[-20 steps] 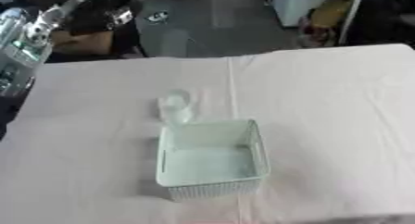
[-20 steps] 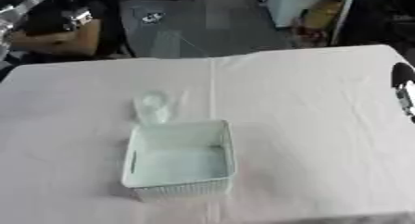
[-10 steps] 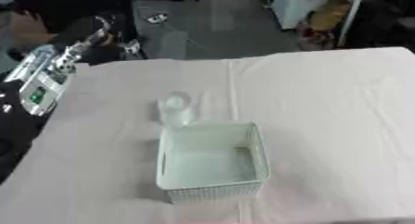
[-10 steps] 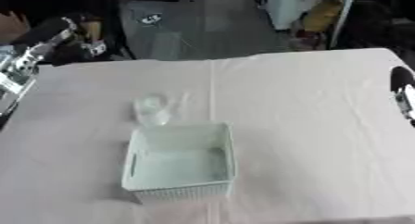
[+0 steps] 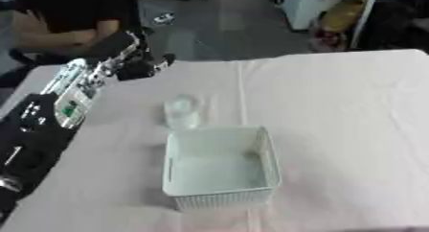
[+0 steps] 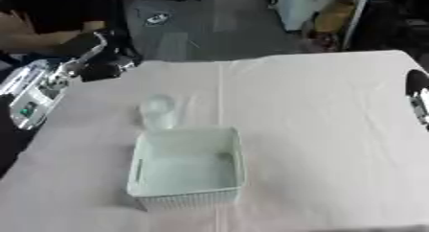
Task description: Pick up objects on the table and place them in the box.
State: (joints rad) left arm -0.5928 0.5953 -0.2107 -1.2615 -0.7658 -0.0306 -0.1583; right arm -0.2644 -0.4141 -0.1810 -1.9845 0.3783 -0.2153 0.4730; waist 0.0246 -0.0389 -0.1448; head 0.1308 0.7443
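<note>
A small clear cup [image 5: 180, 112] stands on the pale tablecloth, just behind the far left corner of the white ribbed box [image 5: 223, 198]. The box is open at the top and looks empty inside. My left arm reaches in from the lower left, and my left hand [image 5: 137, 59] hovers above the table's far left part, up and to the left of the cup and apart from it. It holds nothing that I can make out. Only a dark part of my right hand [image 6: 415, 91] shows, at the right edge of the right eye view.
The tablecloth [image 5: 344, 111] covers the whole table, with its far edge just behind my left hand. Beyond that edge lie a grey floor and dark furniture. A person sits at the far left, away from the table's things.
My left arm has come down lower, with only a little movement across. The cup, the box and the right hand have stayed where they were.
</note>
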